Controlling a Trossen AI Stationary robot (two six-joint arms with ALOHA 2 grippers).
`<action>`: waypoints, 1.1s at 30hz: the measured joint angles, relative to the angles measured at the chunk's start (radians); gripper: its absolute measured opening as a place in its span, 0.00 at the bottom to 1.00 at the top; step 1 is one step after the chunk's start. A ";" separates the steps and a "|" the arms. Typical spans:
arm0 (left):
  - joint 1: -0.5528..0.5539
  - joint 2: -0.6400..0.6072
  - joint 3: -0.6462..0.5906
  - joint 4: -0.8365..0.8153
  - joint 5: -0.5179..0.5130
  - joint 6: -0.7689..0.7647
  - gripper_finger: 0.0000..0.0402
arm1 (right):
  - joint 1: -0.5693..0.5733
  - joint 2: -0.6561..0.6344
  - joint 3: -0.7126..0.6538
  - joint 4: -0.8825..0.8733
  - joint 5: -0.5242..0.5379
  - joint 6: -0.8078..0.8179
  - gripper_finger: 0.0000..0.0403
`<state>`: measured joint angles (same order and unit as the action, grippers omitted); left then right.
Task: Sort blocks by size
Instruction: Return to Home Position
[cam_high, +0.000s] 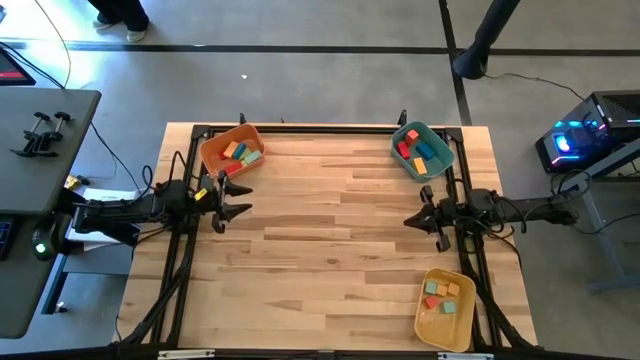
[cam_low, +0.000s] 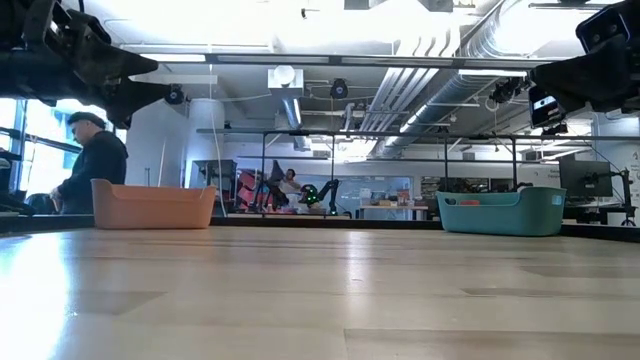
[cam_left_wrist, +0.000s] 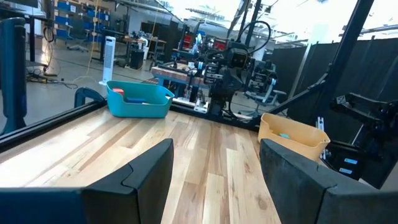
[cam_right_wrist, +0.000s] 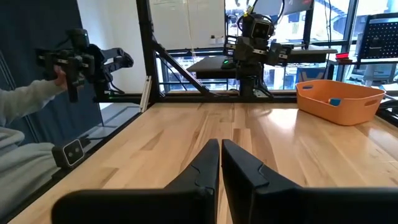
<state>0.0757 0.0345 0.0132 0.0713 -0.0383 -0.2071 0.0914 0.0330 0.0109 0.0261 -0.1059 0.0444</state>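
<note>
Orange bin (cam_high: 212, 152), teal bin (cam_high: 413, 128), yellow bin (cam_high: 443, 330) hold multicoloured blocks (cam_high: 240, 152)

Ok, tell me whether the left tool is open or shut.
Open: the left tool shows a wide gap between its fingers, nothing held.

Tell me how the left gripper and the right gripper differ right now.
The left gripper is open, fingers spread wide; the right gripper is shut, fingers nearly touching. The left gripper sits by the orange bin; the right gripper sits between the teal bin and the yellow bin. Both hold nothing above the table.
</note>
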 joint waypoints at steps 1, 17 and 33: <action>0.000 0.000 0.000 0.000 0.000 0.000 0.55 | 0.000 0.000 0.000 0.000 0.000 0.000 0.03; 0.000 0.000 0.000 0.000 0.000 0.000 0.55 | 0.000 0.000 0.000 -0.001 0.000 0.000 0.03; -0.045 0.006 -0.001 -0.026 0.284 0.287 0.55 | 0.000 0.000 0.000 -0.001 0.001 0.000 0.03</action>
<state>0.0303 0.0407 0.0120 0.0454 0.2454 0.0799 0.0914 0.0326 0.0110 0.0254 -0.1047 0.0441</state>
